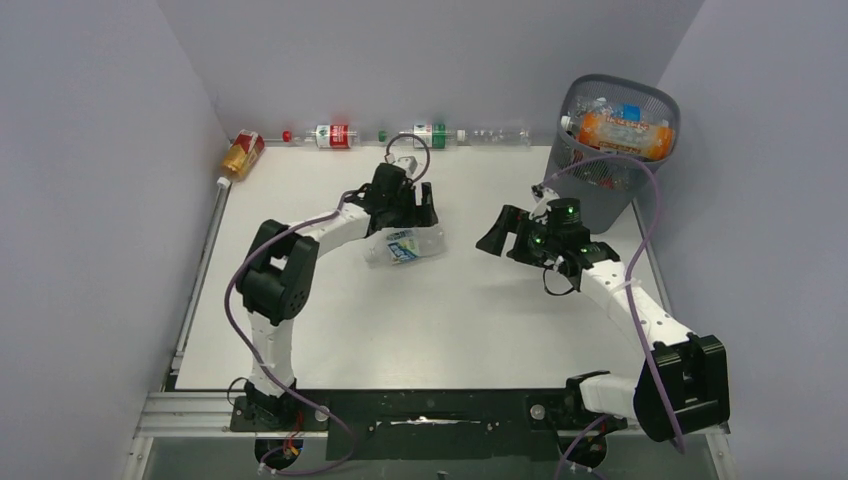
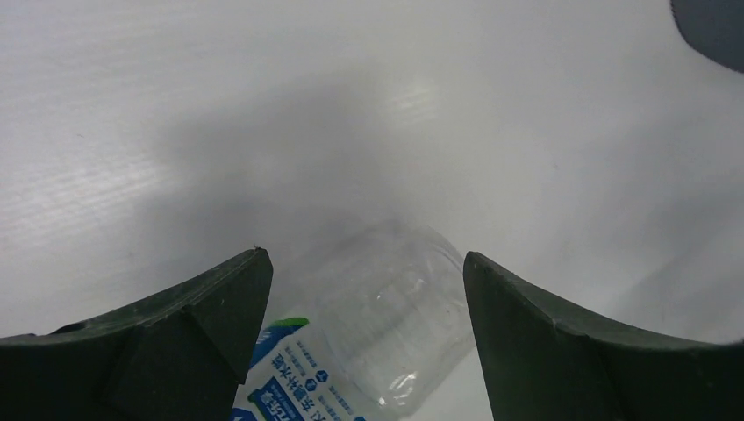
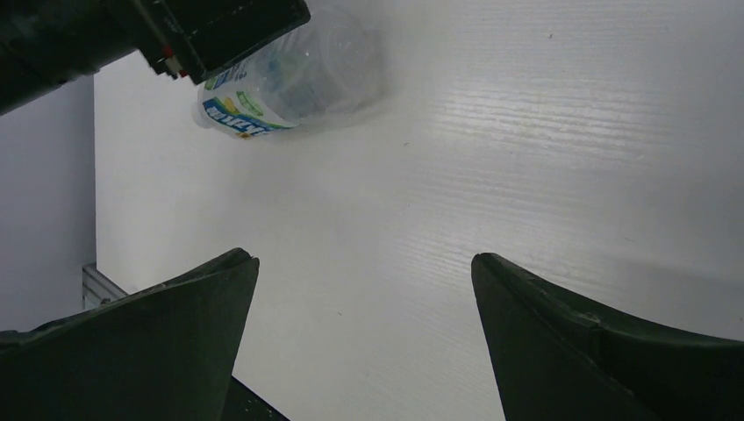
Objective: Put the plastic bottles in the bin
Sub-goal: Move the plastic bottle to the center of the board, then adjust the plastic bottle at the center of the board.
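Note:
A clear plastic bottle with a blue label (image 1: 405, 245) lies on its side on the white table. My left gripper (image 1: 408, 222) is open and above it. In the left wrist view the bottle (image 2: 377, 333) appears between the spread fingers of the left gripper (image 2: 364, 256). My right gripper (image 1: 505, 238) is open and empty to the right of it. The right wrist view shows the same bottle (image 3: 289, 79) far ahead of the right gripper (image 3: 364, 258). The dark mesh bin (image 1: 600, 200) stands at the back right, holding an orange bottle (image 1: 625, 135) and others.
Along the back wall lie an amber bottle (image 1: 243, 153), a red-labelled bottle (image 1: 330, 135), a green-labelled bottle (image 1: 430, 133) and a clear bottle (image 1: 500, 135). Grey walls close in the table on three sides. A metal rail (image 1: 205, 260) runs along the left edge.

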Tool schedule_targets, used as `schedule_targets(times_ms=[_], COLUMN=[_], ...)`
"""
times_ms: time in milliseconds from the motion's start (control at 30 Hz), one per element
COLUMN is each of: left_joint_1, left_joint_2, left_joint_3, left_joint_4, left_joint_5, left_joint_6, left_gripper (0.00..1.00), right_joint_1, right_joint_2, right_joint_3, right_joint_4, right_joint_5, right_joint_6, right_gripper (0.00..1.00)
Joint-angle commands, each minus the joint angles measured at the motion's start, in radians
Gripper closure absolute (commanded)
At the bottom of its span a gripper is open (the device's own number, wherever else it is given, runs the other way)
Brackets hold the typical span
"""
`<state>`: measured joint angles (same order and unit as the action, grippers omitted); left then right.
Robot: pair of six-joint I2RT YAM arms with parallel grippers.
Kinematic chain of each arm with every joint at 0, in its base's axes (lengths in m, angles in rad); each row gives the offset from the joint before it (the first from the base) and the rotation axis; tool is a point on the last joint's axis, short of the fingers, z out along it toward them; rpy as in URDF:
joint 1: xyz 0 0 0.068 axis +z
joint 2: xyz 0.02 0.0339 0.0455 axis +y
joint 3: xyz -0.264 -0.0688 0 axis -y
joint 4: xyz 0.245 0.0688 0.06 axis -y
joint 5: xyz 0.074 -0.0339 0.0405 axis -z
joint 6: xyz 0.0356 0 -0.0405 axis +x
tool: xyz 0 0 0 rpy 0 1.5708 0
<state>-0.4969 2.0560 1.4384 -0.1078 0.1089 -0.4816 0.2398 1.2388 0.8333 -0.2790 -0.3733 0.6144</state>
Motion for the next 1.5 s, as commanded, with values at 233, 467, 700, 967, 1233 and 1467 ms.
schedule_targets(times_ms=[233, 467, 700, 967, 1233, 1467], left_joint_1=[-0.032, -0.026, -0.038, -0.048, -0.038, -0.012], left_joint_2=[-0.405, -0.566, -0.802, -0.880, -0.759, -0.620], left_joint_3=[-0.278, -0.465, -0.627, -0.744, -0.802, -0.785], left_joint_4=[0.068, 0.056, 0.017, 0.055, 0.228, 0.314], left_joint_5=[-0.021, -0.040, -0.050, -0.049, -0.024, -0.015], left_joint_6=[0.008, 0.002, -0.044, -0.106, -0.173, -0.181], left_gripper=[0.18, 0.17, 0.17, 0.21, 0.29, 0.31], right_joint_1=[0.119, 0.217, 0.184, 0.103, 0.101, 0.126], right_joint_2=[-0.047, -0.056, 0.026, 0.309, 0.600, 0.695], right_joint_3=[-0.068, -0.111, 0.033, 0.255, 0.396, 0.413], right_joint_4=[0.120, 0.133, 0.105, 0.237, 0.371, 0.438], right_joint_5=[0.015, 0.092, 0.173, 0.029, -0.185, -0.248], right_joint_6=[0.078, 0.078, -0.044, -0.090, -0.134, -0.158], right_gripper=[0.02, 0.02, 0.02, 0.02, 0.02, 0.02])
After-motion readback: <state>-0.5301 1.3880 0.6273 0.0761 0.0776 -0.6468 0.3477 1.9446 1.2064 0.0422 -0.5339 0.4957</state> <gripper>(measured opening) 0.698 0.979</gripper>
